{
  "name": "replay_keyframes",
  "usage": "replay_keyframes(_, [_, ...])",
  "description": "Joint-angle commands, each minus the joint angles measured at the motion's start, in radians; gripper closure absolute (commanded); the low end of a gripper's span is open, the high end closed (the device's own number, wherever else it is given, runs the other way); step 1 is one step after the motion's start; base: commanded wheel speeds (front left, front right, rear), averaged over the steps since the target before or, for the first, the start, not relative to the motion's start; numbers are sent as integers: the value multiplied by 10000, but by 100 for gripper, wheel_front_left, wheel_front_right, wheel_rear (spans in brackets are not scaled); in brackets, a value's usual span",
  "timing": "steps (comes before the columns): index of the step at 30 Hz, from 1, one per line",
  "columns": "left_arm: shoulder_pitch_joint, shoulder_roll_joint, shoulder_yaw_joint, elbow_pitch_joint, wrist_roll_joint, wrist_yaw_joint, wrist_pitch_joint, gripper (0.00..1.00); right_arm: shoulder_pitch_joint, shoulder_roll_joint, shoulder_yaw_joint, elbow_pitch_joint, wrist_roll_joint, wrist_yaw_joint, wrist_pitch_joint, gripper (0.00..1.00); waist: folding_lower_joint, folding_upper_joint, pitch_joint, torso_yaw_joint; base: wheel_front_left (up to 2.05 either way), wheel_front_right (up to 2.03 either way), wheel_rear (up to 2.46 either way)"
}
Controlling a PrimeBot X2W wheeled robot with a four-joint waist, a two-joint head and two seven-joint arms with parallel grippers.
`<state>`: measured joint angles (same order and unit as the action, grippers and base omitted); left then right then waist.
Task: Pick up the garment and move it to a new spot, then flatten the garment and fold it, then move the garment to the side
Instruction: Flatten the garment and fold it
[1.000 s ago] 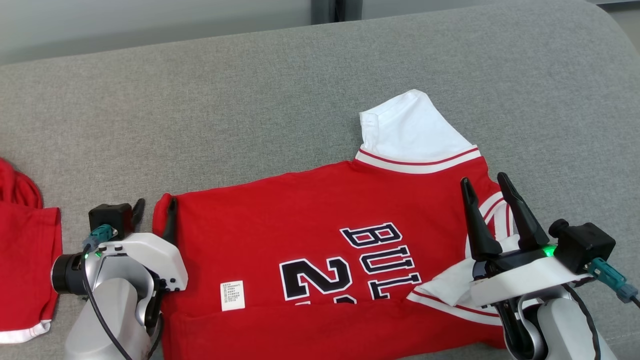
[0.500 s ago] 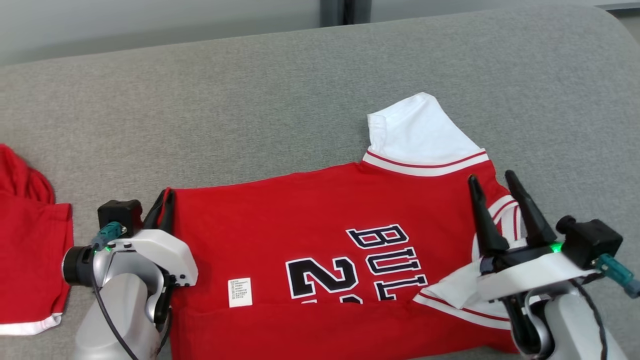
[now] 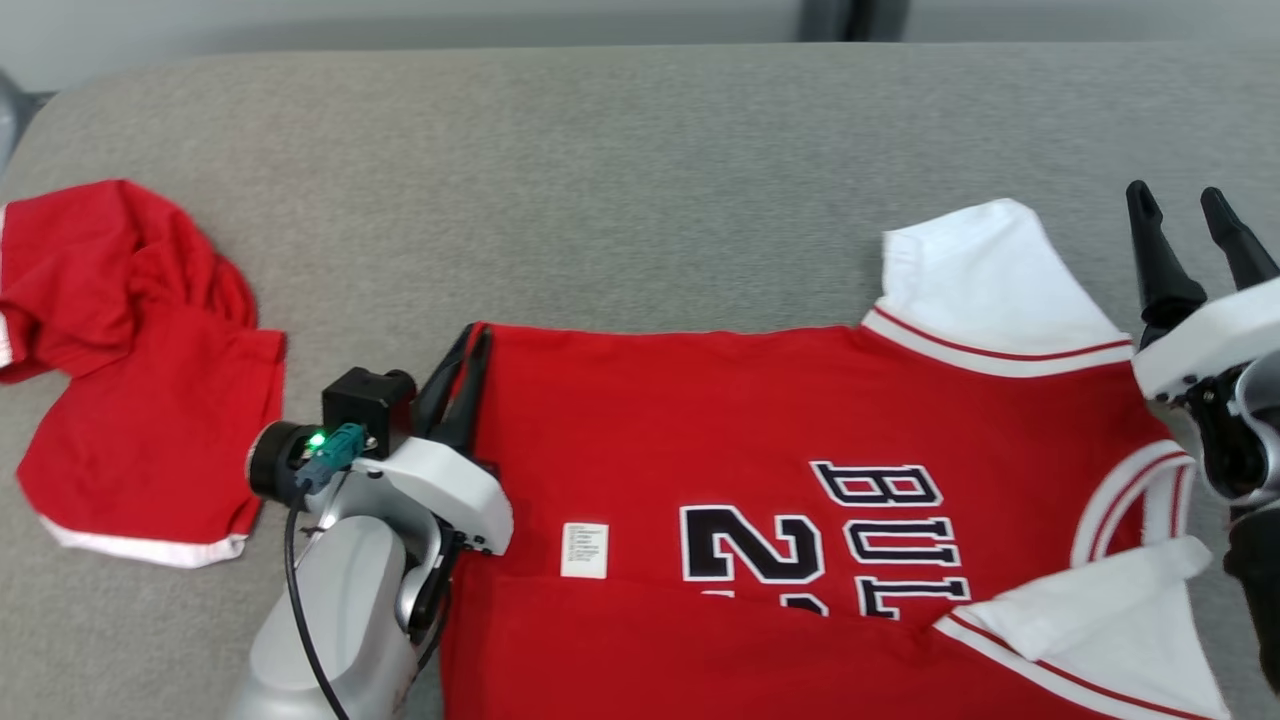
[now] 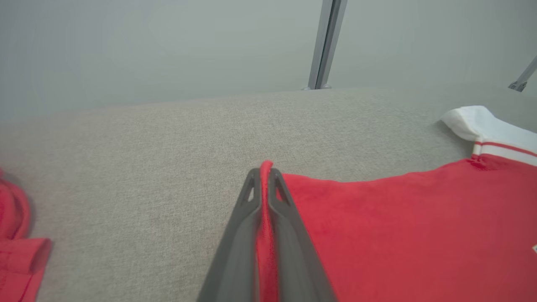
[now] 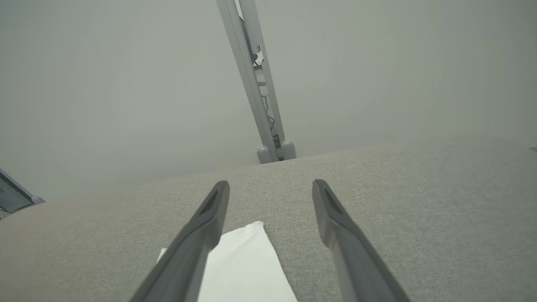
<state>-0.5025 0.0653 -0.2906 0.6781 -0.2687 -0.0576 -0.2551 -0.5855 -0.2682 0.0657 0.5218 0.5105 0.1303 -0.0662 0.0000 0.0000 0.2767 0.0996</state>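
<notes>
The garment (image 3: 760,420) is a red jersey with white sleeves and black lettering. It lies flat on the grey cushion, its near edge folded over. My left gripper (image 3: 470,345) is shut on the jersey's far left corner, and a red fold (image 4: 265,201) shows between its fingers in the left wrist view. At the right edge of the head view my right gripper (image 3: 1180,205) stands open above the cushion, beyond the far white sleeve (image 3: 985,280). That sleeve's tip (image 5: 247,264) lies under its left finger.
A second red garment (image 3: 140,370) lies crumpled at the left end of the grey cushion (image 3: 600,180). A pale wall with a metal post (image 5: 256,84) rises behind the cushion's far edge.
My left gripper has shut on the jersey's corner. The head camera has swung left. My right gripper has moved off the collar area and now hovers beyond the sleeve.
</notes>
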Motion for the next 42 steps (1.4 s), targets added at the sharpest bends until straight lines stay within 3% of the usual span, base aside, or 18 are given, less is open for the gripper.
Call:
replay_keyframes(1, [-6, -23, -146, -227, -128, -82, -21, 100, -523, -205, 98, 603, 234, 5, 372, 0, 0, 0, 287, 543, 0, 0, 0])
replay_keyframes(4, [-14, -75, -302, -449, -409, -164, -31, 100, -1043, -401, 282, 1164, 733, 5, 815, 0, 0, 0, 462, 764, 0, 0, 0])
replay_keyframes(11, [-272, -128, -1327, -937, -942, 2, -32, 100, -2386, -1644, 1608, 2909, 959, 5, 1689, 0, 0, 0, 1070, 1419, 0, 0, 0])
replay_keyframes(25, [-628, -124, -2331, -983, -1579, 415, -87, 100, -3431, -2186, 3480, 4148, 1441, 5, 1959, 0, 0, 0, 1334, 1713, 0, 0, 0])
replay_keyframes(26, [-639, -125, -2364, -974, -1618, 435, -91, 100, -3469, -2209, 3581, 4188, 1502, 5, 1914, 37, 0, 0, 1329, 1712, 0, 0, 0])
replay_keyframes(27, [-651, -123, -2393, -961, -1635, 441, -86, 100, -3502, -2233, 3681, 4228, 1554, 3, 1904, 63, 0, 0, 1323, 1710, 0, 0, 0])
replay_keyframes(29, [-690, -125, -2442, -941, -1635, 478, -91, 100, -3565, -2246, 3898, 4335, 1679, 3, 1914, 91, 0, 0, 1311, 1705, 0, 0, 0])
replay_keyframes(30, [-702, -123, -2461, -928, -1656, 488, -94, 100, -3591, -2249, 3989, 4380, 1753, 3, 1906, 100, 0, 0, 1303, 1705, 0, 0, 0])
replay_keyframes(42, [-575, -77, -2397, -734, -1828, 577, -103, 100, -3412, -2350, 5170, 4055, 2426, 3, 486, 100, 0, 0, 907, 1475, 0, 0, 0])
